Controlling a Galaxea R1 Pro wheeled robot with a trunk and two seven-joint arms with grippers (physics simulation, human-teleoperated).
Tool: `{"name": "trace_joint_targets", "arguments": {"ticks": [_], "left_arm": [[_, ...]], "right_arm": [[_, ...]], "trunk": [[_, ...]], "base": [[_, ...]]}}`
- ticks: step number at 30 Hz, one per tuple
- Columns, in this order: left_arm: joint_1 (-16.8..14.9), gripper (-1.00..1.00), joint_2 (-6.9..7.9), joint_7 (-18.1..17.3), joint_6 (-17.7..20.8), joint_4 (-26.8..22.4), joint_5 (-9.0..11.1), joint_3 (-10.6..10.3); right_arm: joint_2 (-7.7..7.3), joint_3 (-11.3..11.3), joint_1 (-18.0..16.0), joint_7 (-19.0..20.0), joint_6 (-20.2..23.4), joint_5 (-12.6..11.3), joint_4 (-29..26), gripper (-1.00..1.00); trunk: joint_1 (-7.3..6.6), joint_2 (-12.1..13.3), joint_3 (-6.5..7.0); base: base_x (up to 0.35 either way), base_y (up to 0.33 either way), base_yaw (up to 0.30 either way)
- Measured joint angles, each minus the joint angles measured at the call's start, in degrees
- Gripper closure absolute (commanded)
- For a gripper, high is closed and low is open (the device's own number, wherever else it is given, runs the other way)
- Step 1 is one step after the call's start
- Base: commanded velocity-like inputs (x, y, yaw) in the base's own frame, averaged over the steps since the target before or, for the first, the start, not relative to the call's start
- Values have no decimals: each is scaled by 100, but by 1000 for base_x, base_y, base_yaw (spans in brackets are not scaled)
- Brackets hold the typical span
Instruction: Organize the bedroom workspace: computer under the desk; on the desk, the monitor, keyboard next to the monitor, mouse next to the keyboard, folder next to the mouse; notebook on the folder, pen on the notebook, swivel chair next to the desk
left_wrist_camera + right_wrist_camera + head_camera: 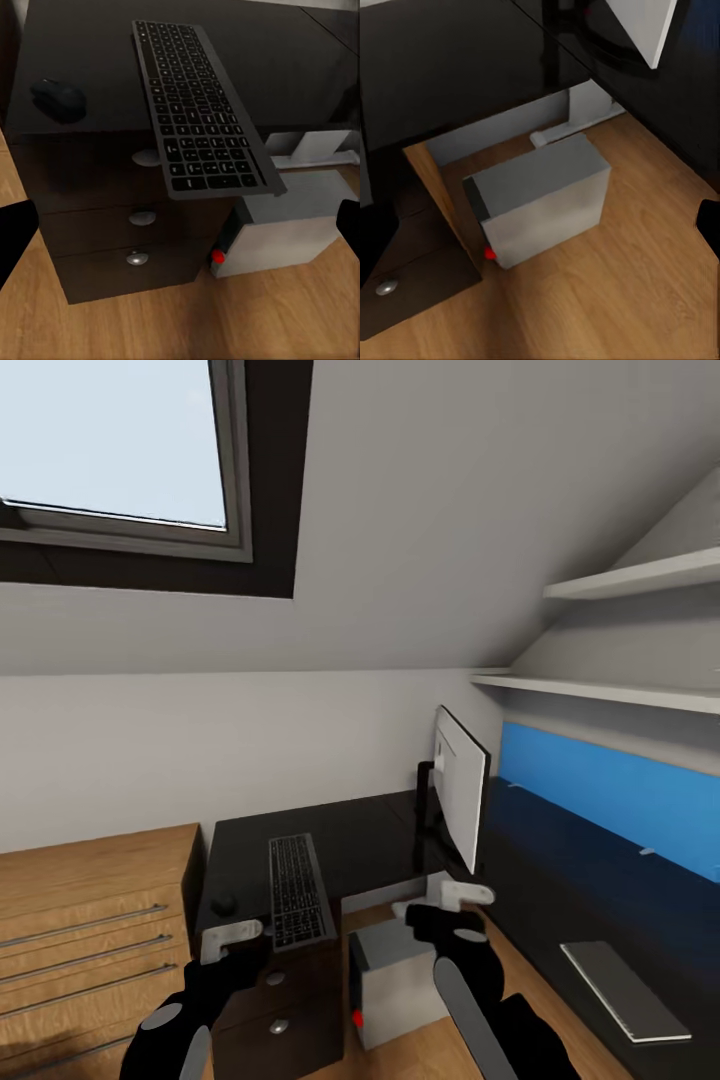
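our left gripper point(232, 940) hangs low in front of the desk point(370, 840), fingers spread apart and gripping nothing, its tips just short of the desk's front edge by the drawers point(127, 225). our right gripper point(440, 900) hovers nearer the monitor's side of the desk, above the computer point(395, 980); its fingers are spread too, with nothing between them.

out from the left gripper, the keyboard point(298, 890) lies on the desk with its near end jutting past the front edge, hanging over the drawers and their round silver knobs point(142, 218). the mouse point(224, 904) sits on the desk beside the keyboard, on the side away from the monitor, close but apart.

the computer stands on the wood floor beside the drawer block, its red button point(490, 253) facing us, all of it tucked under the desk. behind it we see the desk's white leg point(577, 120).

the monitor point(462, 790) stands upright on the desk, edge-on to us, pale back showing. further along the desk, past the monitor, a flat grey slab point(622, 990) lies below the blue back panel point(610, 795). on the mouse's side of the desk stands a light wood chest point(90, 940).
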Motion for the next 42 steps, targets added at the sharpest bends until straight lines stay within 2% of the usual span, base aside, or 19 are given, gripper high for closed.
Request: {"name": "trace_joint_targets", "arguments": {"ticks": [6,21,42], "left_arm": [[0,-100,1,0,0,0,0,0],[0,-100,1,0,0,0,1,0],[0,-100,1,0,0,0,1,0]], "right_arm": [[0,70,0,-8,-90,124,8,-100],[34,77,0,-13,-307,109,-7,-100],[35,68,0,-13,-330,128,1,-100]], "trunk": [[0,0,-1],[0,0,-5],[0,0,-174]], "base": [[0,-70,-11],[0,-13,0],[0,0,0]]}}
